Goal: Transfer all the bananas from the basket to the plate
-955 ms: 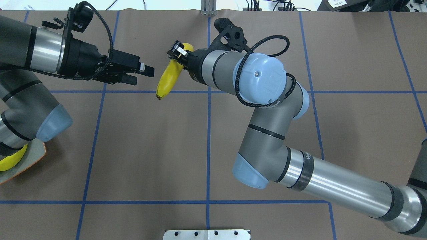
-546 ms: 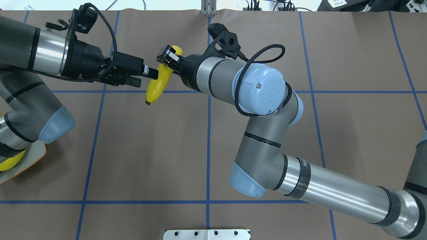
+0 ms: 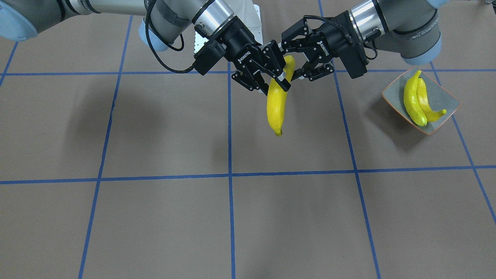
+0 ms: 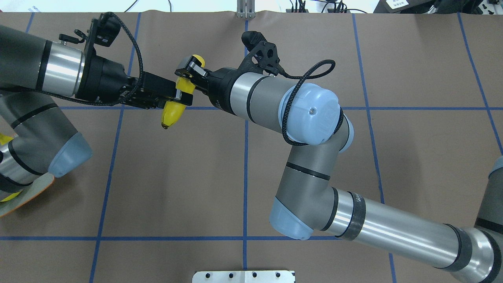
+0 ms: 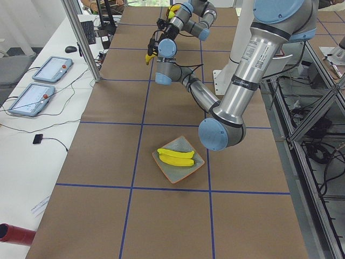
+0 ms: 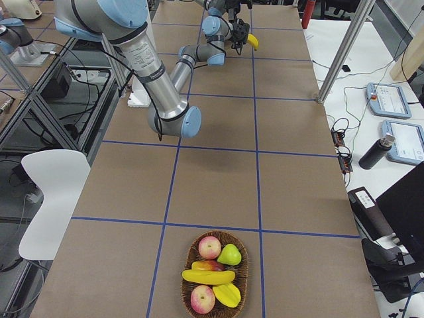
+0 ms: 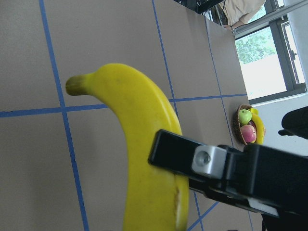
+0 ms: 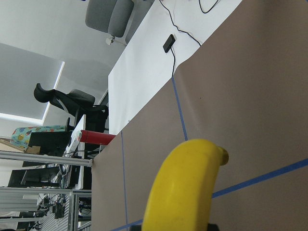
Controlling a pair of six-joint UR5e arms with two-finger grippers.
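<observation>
While right tool (image 3: 277, 78) grips a banana (image 3: 276, 108) aloft, left tool (image 3: 295, 62) straddles it

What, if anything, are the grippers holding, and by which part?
The right gripper is shut on a banana near its upper end; the rest hangs free. The left gripper is open astride the banana's top, holding nothing.

We see bright, even overhead light on the brown table (image 3: 155, 128), soft diffuse shadows pooled beneath the arms, a glossy sheen along the banana (image 3: 276, 104), and washed-out daylight at the window (image 7: 262, 72) in the left wrist view.
</observation>
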